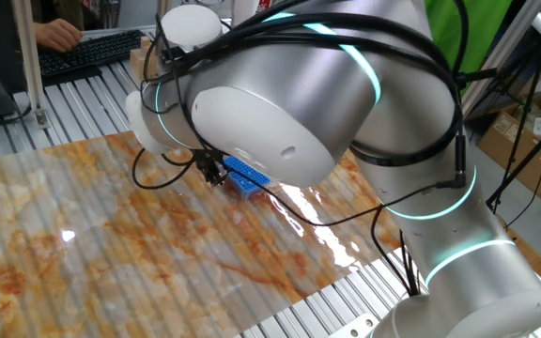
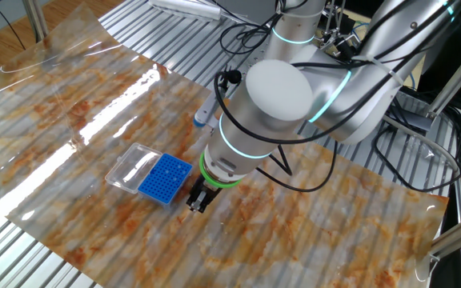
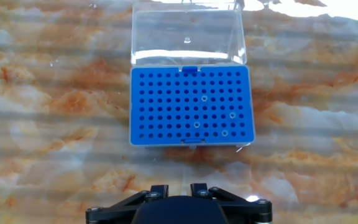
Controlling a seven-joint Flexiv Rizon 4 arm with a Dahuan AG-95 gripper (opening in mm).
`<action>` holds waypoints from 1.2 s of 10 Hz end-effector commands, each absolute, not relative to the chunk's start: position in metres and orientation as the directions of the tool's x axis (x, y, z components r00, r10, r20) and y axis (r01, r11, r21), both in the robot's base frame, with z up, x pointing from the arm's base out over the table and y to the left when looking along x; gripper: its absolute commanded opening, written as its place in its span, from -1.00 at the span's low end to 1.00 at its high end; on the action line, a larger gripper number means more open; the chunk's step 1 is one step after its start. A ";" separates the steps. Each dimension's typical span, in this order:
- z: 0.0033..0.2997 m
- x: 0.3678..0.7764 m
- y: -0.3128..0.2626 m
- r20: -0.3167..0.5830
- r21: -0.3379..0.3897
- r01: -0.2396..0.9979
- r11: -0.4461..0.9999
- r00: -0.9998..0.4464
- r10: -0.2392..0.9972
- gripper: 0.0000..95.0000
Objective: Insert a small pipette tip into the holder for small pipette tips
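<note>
Hand view shows one bright-blue rectangular plastic rack [image 3: 191, 106] with a grid of small holes, its clear hinged lid [image 3: 188, 32] lying open behind it, near the middle of the marble-patterned bench [image 3: 48, 124]. Four holes appear to hold tips. The black two-finger gripper [image 2: 199, 198] sits just beside the rack; jaws narrow, whether they pinch a tip I cannot tell. Judged step: stopped low beside the rack; next comes centring on an empty hole.

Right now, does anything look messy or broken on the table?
Nothing looks broken or spilled. The blue rack sits flat, its clear lid flipped open behind it. Only a few holes hold tips; the rest are empty.
</note>
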State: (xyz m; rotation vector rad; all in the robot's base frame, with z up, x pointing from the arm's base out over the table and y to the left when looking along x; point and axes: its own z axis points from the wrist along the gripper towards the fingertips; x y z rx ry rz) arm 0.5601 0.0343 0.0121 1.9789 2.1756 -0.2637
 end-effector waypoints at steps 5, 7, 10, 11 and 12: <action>0.012 0.560 0.034 -0.295 -0.006 0.995 0.095 -0.093 0.951 -0.60; 0.012 0.560 0.033 -0.313 -0.009 0.994 0.113 -0.110 0.943 -0.60; 0.013 0.561 0.033 -0.328 -0.006 0.993 0.122 -0.117 0.937 -0.60; 0.013 0.561 0.033 -0.336 -0.007 0.992 0.124 -0.119 0.934 -0.60; 0.013 0.561 0.033 -0.339 -0.007 0.992 0.126 -0.121 0.933 -0.60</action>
